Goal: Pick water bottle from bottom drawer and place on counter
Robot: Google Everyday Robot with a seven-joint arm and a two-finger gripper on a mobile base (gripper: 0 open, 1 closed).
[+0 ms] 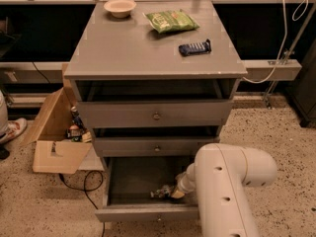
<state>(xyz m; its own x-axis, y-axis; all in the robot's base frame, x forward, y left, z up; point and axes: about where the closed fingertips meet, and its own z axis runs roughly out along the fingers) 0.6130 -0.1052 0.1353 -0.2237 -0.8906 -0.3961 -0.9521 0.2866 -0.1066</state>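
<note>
Speckled floor (279, 142), cardboard box (55, 156), white cable (283, 33)

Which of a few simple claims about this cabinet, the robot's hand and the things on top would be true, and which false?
1. The bottom drawer is pulled open. True.
2. The water bottle stands on the counter. False: it lies inside the bottom drawer.
3. The robot's hand is down in the bottom drawer, by the bottle. True.
4. The bowl sits on the floor. False: it is on the counter, at a far corner.
5. A green chip bag lies on the counter. True.

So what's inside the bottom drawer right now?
The water bottle lies near the bottom drawer's front, the gripper at it. The arm covers the drawer's right side.
</note>
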